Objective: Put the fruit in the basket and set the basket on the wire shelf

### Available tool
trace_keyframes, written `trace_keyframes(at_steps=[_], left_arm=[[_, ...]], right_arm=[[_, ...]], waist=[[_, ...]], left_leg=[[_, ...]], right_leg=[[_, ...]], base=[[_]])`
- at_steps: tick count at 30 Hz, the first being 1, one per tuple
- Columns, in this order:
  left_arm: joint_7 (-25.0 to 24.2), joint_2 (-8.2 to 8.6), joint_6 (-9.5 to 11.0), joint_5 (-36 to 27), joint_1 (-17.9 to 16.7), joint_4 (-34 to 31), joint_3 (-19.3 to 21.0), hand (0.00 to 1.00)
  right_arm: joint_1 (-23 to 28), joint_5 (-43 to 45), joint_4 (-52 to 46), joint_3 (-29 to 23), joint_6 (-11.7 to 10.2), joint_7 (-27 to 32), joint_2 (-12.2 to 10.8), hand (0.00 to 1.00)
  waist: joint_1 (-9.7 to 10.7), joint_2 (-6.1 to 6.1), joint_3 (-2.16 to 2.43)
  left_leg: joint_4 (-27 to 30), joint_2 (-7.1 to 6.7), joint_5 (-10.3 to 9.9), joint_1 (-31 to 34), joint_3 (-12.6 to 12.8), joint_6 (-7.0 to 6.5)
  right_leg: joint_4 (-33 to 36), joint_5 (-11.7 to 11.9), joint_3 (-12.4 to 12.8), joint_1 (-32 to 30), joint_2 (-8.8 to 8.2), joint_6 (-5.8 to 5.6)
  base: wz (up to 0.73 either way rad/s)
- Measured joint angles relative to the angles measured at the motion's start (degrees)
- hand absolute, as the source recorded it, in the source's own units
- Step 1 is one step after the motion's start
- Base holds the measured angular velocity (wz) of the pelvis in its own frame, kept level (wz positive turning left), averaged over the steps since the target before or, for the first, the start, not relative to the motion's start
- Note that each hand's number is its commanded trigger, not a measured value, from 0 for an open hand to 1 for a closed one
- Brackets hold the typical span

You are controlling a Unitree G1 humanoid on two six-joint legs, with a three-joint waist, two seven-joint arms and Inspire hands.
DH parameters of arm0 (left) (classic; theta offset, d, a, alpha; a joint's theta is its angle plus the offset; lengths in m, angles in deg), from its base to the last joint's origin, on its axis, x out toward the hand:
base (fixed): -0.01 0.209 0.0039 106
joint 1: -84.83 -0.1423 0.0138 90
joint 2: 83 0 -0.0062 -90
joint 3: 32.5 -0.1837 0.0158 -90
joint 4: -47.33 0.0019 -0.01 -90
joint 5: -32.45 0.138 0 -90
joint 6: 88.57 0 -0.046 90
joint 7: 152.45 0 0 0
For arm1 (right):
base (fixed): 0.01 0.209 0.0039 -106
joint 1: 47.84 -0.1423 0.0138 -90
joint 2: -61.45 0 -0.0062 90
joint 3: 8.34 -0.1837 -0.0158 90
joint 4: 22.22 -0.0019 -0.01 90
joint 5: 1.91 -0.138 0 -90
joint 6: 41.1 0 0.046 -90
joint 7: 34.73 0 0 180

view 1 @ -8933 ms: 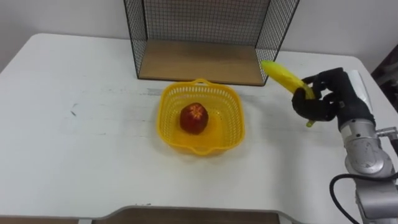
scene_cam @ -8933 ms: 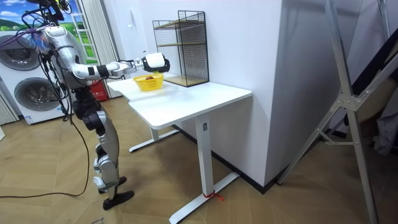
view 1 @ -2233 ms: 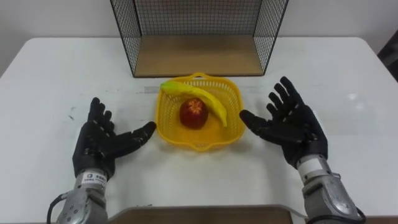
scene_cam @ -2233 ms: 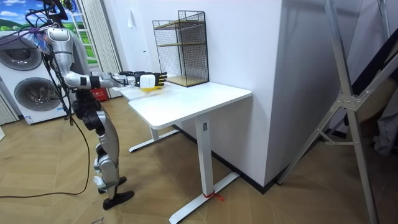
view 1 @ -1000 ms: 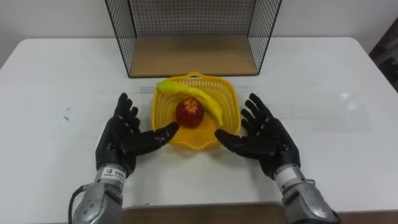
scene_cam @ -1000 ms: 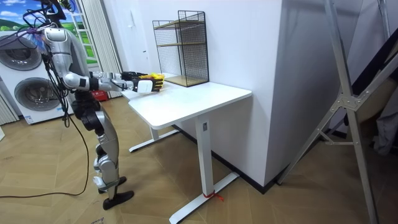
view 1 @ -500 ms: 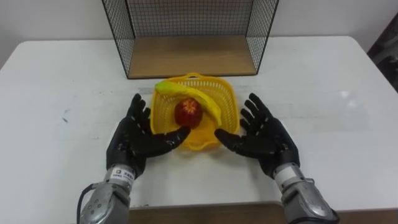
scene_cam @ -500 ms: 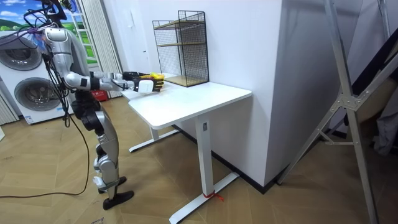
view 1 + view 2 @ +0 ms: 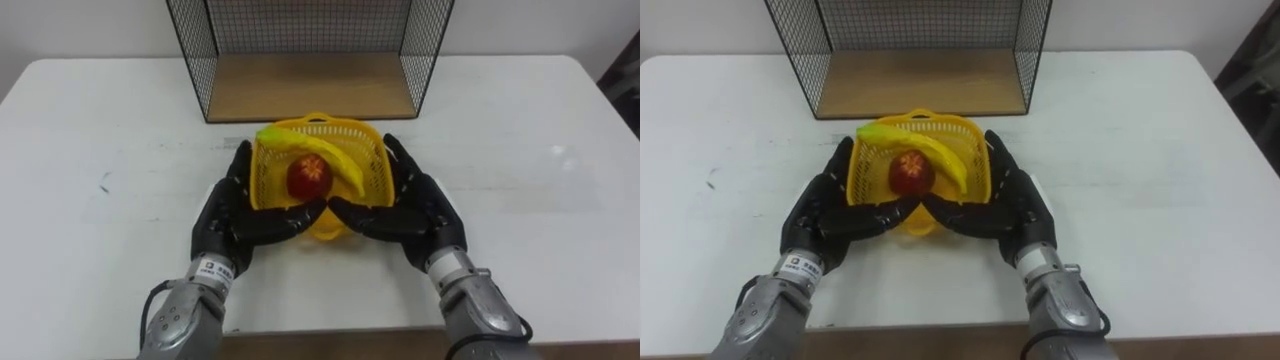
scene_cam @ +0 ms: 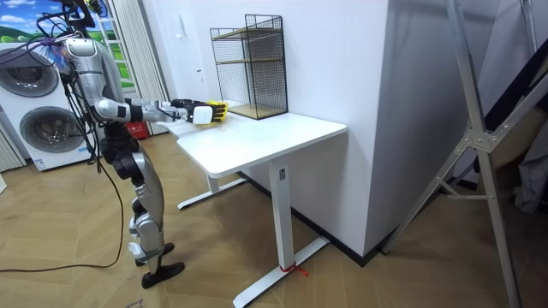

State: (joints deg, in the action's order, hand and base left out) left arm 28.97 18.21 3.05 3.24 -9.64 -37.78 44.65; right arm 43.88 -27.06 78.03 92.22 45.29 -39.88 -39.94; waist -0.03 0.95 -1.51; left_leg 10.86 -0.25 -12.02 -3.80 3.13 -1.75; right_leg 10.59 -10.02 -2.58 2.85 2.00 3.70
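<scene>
Pressed in on the yellow basket from 9 and 3 o'clock with left hand and right hand, fingers straight, thumbs nearly meeting at 6; half a second ago, still clear of it. With apple and banana inside, seemingly ready for lifting to the wire shelf at 12.

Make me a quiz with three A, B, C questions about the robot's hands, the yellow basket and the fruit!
1. The left hand and right hand are:
A. open, against the yellow basket's sides
B. curled into fists
C. waving in the air

2. How many fruits are in the basket?
A. one
B. two
C. three

3. The red apple lies:
A. in the left hand
B. in the right hand
C. in the basket, beside the banana

Answers:
1 A, straight fingers flank the basket on both sides.
2 B, one apple and one banana.
3 C, the apple sits inside the basket's walls.
</scene>
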Motion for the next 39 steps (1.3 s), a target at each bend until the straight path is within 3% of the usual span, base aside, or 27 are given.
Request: trace_keyframes(at_steps=[22, 27, 29, 39], left_arm=[[0.0, -0.09, 0.8, -0.4, 0.0, 0.6, -1.5, 0.00], [0.0, -0.05, 0.8, -0.5, 0.0, 0.6, -1.6, 0.00], [0.0, -0.06, 0.8, -0.6, 0.0, 0.5, -1.6, 0.00], [0.0, 0.24, 1.5, -0.6, 1.8, -3.2, -1.4, 0.00]], right_arm=[[-0.3, 0.8, 0.0, 0.8, -0.2, 0.3, -0.2, 0.00], [-0.3, 0.9, 0.0, 1.3, -0.2, 1.4, -0.1, 0.00], [-0.3, 0.9, -0.3, 1.8, -0.2, 2.1, 0.1, 0.00], [-2.3, 1.0, -5.3, 1.9, -0.8, 5.9, 0.2, 0.00]], waist=[[0.9, -0.18, 0.14], [1.1, -0.31, 0.38], [1.2, -0.31, 0.82], [1.1, -0.09, 0.93]], left_leg=[[0.1, 0.00, 0.0, 0.0, 0.1, 0.00], [0.1, 0.17, 0.0, -0.1, 1.3, 0.00], [0.2, 0.19, 0.0, -0.3, 1.4, 0.01], [0.2, 0.32, 0.0, -0.9, 1.6, 0.01]], right_leg=[[0.1, 0.0, 0.3, -0.1, 0.02, 0.00], [0.2, 0.0, 0.7, -0.1, 0.14, 0.04], [0.3, 0.0, 0.8, -0.1, 0.15, 0.03], [1.1, 0.1, 0.9, -0.4, 0.25, 0.05]], base=[[0.00], [-0.05], [-0.04], [-0.03]])
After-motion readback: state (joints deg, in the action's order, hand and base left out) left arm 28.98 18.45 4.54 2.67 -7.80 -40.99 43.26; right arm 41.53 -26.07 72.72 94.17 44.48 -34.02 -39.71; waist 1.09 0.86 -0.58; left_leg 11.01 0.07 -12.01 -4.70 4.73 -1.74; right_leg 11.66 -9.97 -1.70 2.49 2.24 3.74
